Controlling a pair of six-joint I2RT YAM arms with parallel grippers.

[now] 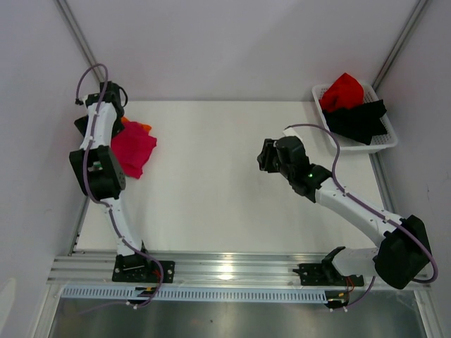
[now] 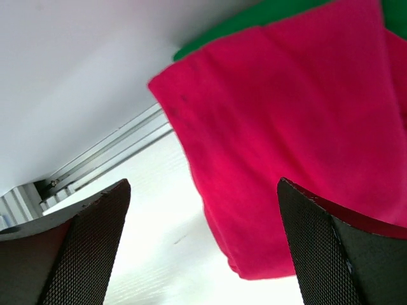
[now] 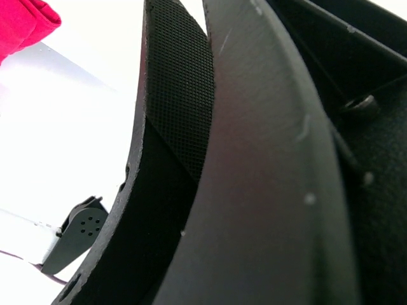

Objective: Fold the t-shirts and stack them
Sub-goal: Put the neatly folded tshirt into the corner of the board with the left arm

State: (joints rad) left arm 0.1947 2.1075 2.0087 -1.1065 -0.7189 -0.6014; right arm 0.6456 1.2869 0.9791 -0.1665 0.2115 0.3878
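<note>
The magenta-pink t-shirt (image 1: 132, 149) lies folded into a soft, thick rectangle near the far-left corner of the white table (image 1: 211, 183). Its knit is matte and its edges are rounded. A sliver of the orange t-shirt (image 1: 143, 127) peeks out from under its far side. In the left wrist view a strip of the green t-shirt (image 2: 267, 16) shows beyond the pink cloth, so the shirts are stacked.

The left gripper (image 2: 202, 187) hovers low just beside the stack. Its jaws are spread wide with nothing between them, and the black cross-hatched pads (image 2: 89, 248) frame the pink fold. The left arm's upper links stand over the table's left edge and hide part of the stack from above.

At the far-right corner a white plastic lattice basket (image 1: 384, 144) holds the red t-shirt (image 1: 343, 91), bunched into a peak, and the black t-shirt (image 1: 359, 118), crumpled and draped toward the rim.

The right gripper (image 1: 266, 156) hangs over the bare middle of the table, right of centre. Its fingers sit part open with a small gap between them and nothing held, and one meshed pad (image 3: 181, 82) fills the right wrist view.
</note>
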